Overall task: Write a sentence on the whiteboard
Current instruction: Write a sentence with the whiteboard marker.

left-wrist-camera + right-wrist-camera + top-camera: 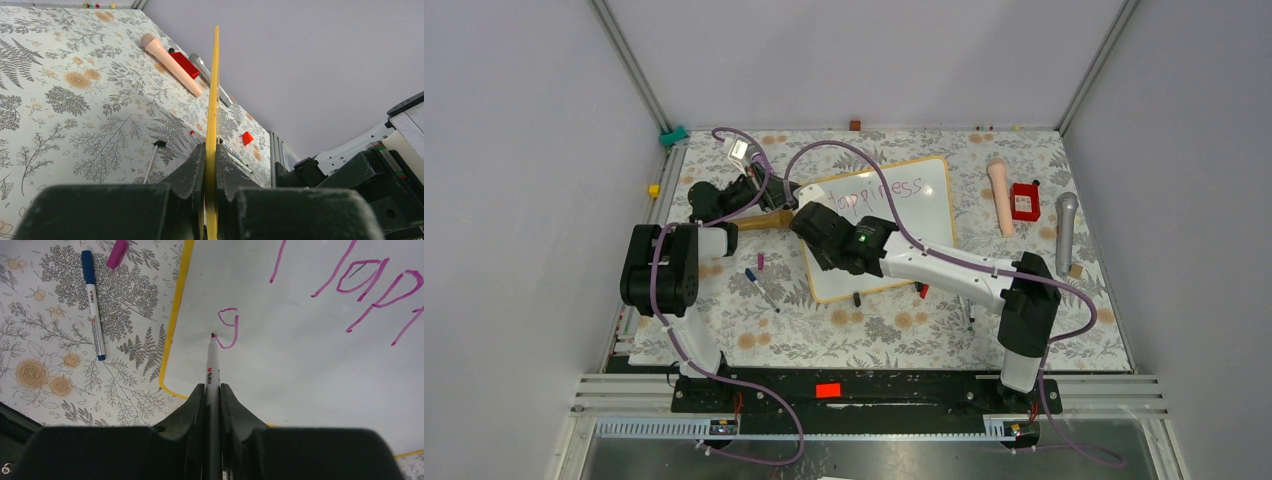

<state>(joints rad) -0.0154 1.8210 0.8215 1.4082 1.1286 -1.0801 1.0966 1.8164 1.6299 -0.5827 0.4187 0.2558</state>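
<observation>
Two grippers closed — left gripper [211, 165] pinches the whiteboard [310, 380] rim, right gripper [212, 395] clamps a pink marker [212, 365] beside the sentence [350, 290]. Blue marker [93, 302] and pink cap [117, 253] lie near the board's edge.

Floral table [874, 330] bears whiteboard [929, 215], blue marker [762, 289].

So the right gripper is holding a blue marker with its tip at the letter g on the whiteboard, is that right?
Not quite. The marker in the right gripper is pink-tipped with a white barrel, matching the pink lettering. The blue marker lies on the table beside the whiteboard. The right wrist view shows it; the tip is indeed at the letter g.
</observation>
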